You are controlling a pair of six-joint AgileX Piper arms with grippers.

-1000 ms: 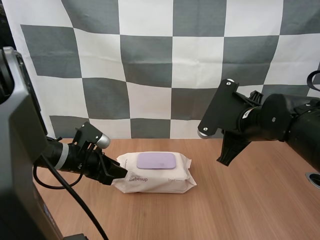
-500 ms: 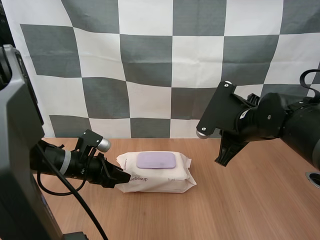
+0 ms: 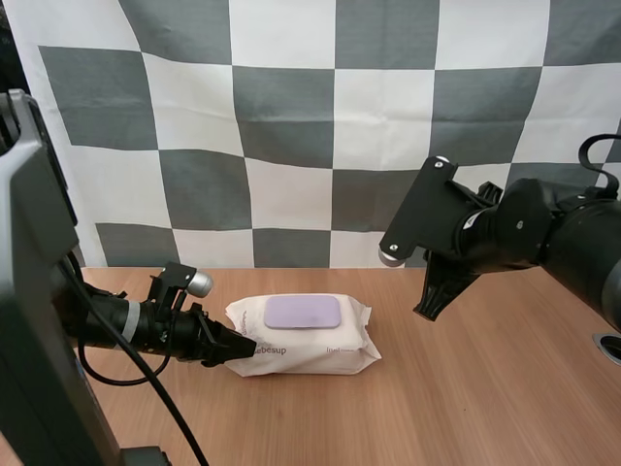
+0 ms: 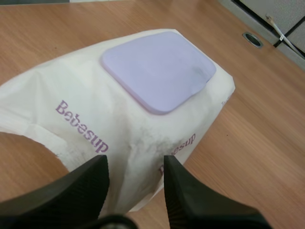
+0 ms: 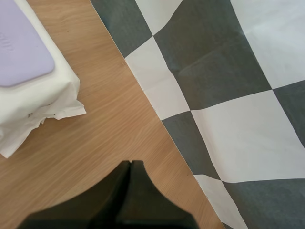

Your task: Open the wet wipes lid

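A white wet wipes pack (image 3: 303,342) lies flat on the wooden table (image 3: 485,388), its lavender lid (image 3: 304,311) shut on top. My left gripper (image 3: 238,347) lies low on the table at the pack's left front corner. In the left wrist view the gripper (image 4: 136,164) is open, the pack (image 4: 95,109) filling the gap between its fingers (image 4: 81,186) below the lid (image 4: 159,69). My right gripper (image 3: 430,301) hangs above the table to the right of the pack. The right wrist view shows this gripper (image 5: 131,164) shut on nothing, clear of the pack's crimped end (image 5: 38,109).
A round cable port (image 3: 608,348) is set into the table at the far right. Bare wood (image 3: 291,417) stretches in front of the pack and to its right.
My left arm has sunk lower toward the table while its fingertips stayed at the pack's left front corner. My right arm has edged slightly left. The pack has not moved.
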